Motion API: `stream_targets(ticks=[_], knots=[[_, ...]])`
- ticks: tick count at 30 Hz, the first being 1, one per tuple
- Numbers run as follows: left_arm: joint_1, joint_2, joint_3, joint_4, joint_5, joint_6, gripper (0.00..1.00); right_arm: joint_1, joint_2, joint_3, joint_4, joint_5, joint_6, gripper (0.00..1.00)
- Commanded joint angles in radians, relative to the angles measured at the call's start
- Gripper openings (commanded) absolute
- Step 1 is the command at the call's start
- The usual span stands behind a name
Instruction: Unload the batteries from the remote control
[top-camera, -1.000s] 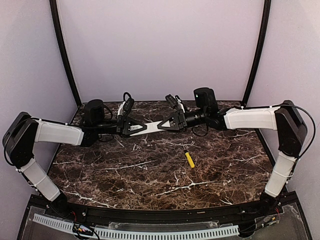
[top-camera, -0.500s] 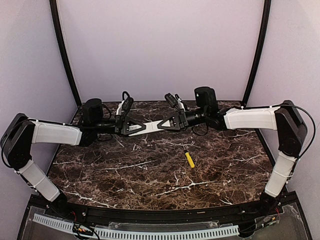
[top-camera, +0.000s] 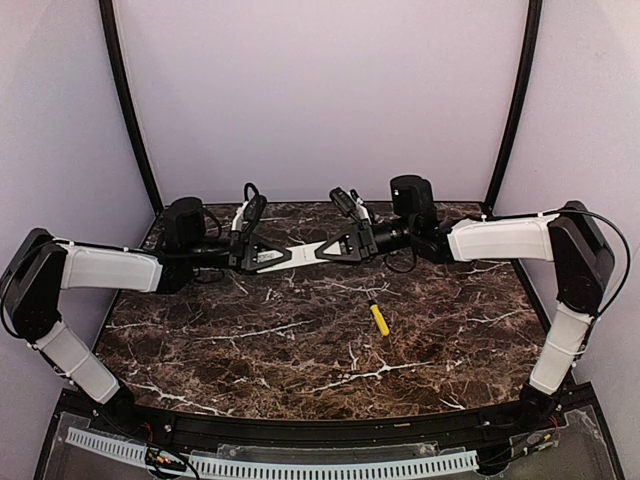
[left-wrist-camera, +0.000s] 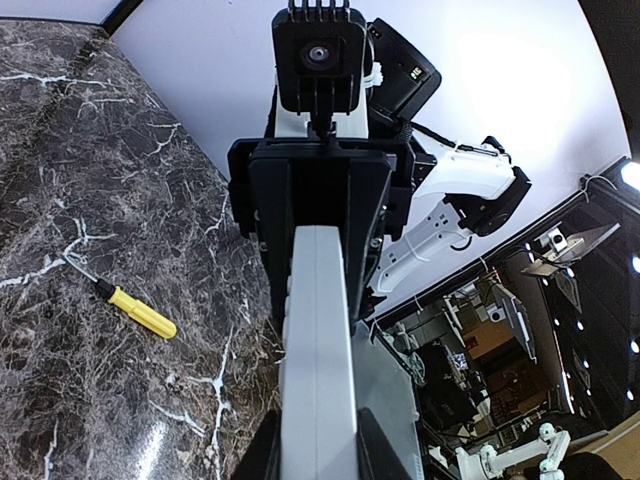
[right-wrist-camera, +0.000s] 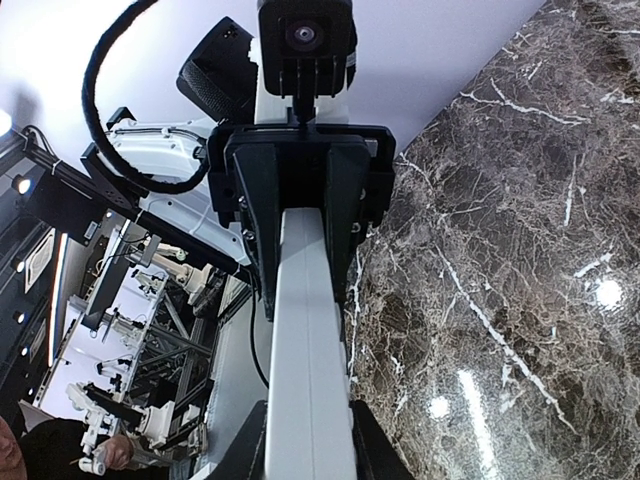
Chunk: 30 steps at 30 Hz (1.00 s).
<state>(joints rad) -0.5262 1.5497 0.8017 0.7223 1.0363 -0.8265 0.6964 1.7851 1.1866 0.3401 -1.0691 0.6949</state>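
Observation:
The remote control (top-camera: 306, 252), a slim white bar, hangs level above the back of the table, held at both ends. My left gripper (top-camera: 276, 257) is shut on its left end and my right gripper (top-camera: 336, 248) on its right end. In the left wrist view the remote control (left-wrist-camera: 318, 340) runs straight out from my left gripper (left-wrist-camera: 318, 452) into the other arm's black jaws. The right wrist view mirrors this, with the remote control (right-wrist-camera: 308, 330) clamped in my right gripper (right-wrist-camera: 308, 452). No batteries show; they are hidden.
A yellow stick tool with a black tip (top-camera: 380, 319) lies on the dark marble table (top-camera: 300, 350) right of centre, also seen as the yellow tool (left-wrist-camera: 140, 310) in the left wrist view. Purple walls and black posts close the back and sides.
The left arm's elbow has drifted slightly to the left. The remote control stays held between both grippers in the same place.

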Motion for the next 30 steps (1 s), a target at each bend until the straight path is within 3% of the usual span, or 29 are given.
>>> stream_targets(ticks=[1,24,30], knots=[[-0.008,-0.035,-0.028,-0.038,-0.024,-0.003,0.00,0.017,-0.024,-0.013,0.033,0.006,0.000,0.28],[-0.012,-0.001,-0.026,-0.007,-0.033,-0.024,0.00,0.008,-0.029,0.019,-0.113,0.079,-0.098,0.96],[-0.012,0.013,-0.011,0.010,-0.030,-0.037,0.00,-0.014,-0.044,0.020,-0.147,0.095,-0.112,0.99]])
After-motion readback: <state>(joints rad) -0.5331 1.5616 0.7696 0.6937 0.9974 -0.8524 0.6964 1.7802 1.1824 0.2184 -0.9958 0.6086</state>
